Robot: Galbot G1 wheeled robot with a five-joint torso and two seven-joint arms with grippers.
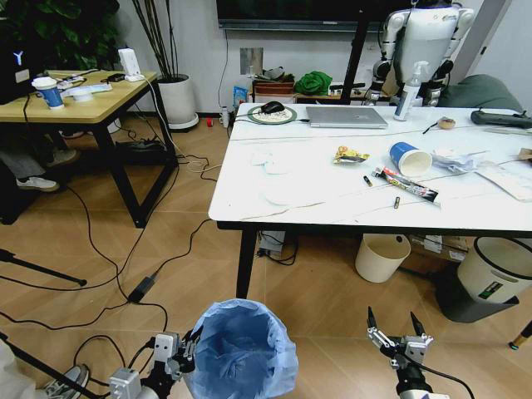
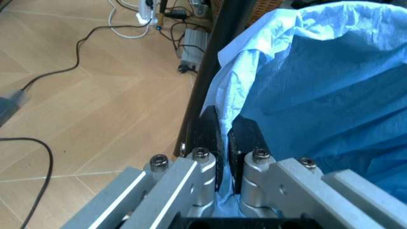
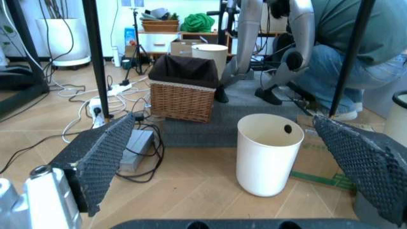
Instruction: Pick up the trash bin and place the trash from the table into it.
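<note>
Already the left gripper [image 1: 189,349] is pinching the ruffled rim of the round blue-bagged trash bin [image 1: 241,349]; the right gripper [image 1: 397,331] is hanging wide beside it, both below the white marble-look table [image 1: 291,204] holding the small mixed trash [image 1: 409,158].

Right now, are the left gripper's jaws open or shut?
Shut: the left gripper pinches the trash bin's blue bag rim, jaws nearly together.

Office or robotics lab, most likely a mix. Herringbone wood floor strewn with black cables [image 1: 125,249] and a power strip [image 3: 98,107]. Two work tables: white marble-look table [image 1: 316,199] carrying a silver laptop [image 1: 346,116] and mouse [image 1: 272,107]; a wooden-topped table [image 1: 83,100] alongside. White humanoid robot [image 1: 424,41] stands behind, under what appears to be a wall screen [image 1: 299,12]. Potted plant [image 1: 176,100] by the wall.
</note>
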